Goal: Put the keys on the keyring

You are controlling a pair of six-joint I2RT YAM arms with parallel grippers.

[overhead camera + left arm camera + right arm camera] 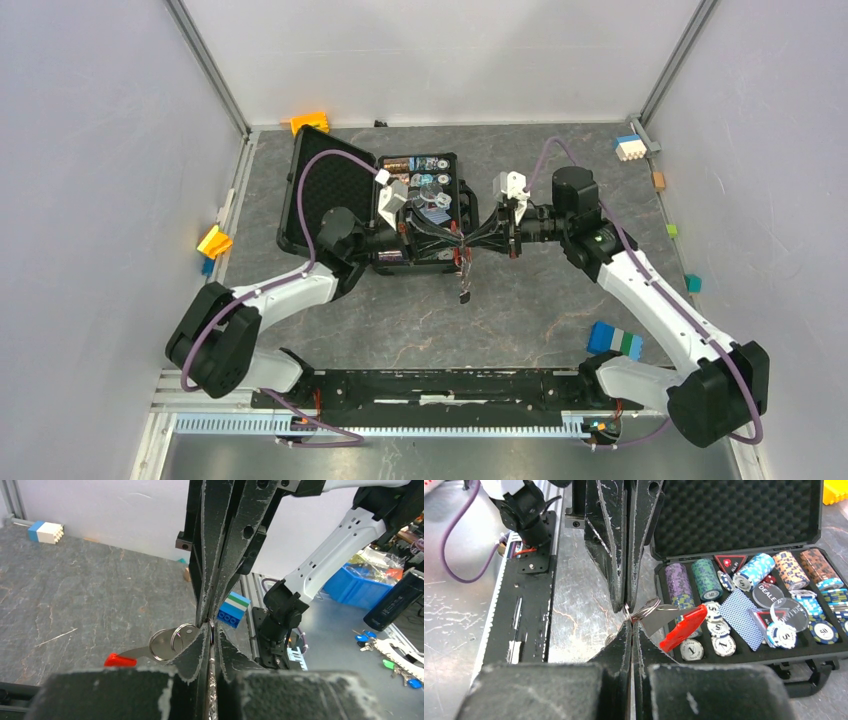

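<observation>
My two grippers meet tip to tip above the front edge of the open case: left gripper (455,243), right gripper (478,243). Between the tips sits the keyring (172,642), a thin silvery ring on a flat metal plate ending in a narrow red tag (684,627). My left gripper (211,635) is shut, with a silvery chain running down its slot. My right gripper (631,622) is shut too, pinching the ring at its very tips. A small dark piece (464,295) hangs below them. I can pick out some keys with blue and green heads, lying well away from the grippers.
A black poker-chip case (330,190) lies open behind the grippers, with chips and cards inside. Toy blocks lie about: blue-green (614,340) near right, white-blue (629,148) far right, orange (310,122) far left, yellow (214,241) by the left wall.
</observation>
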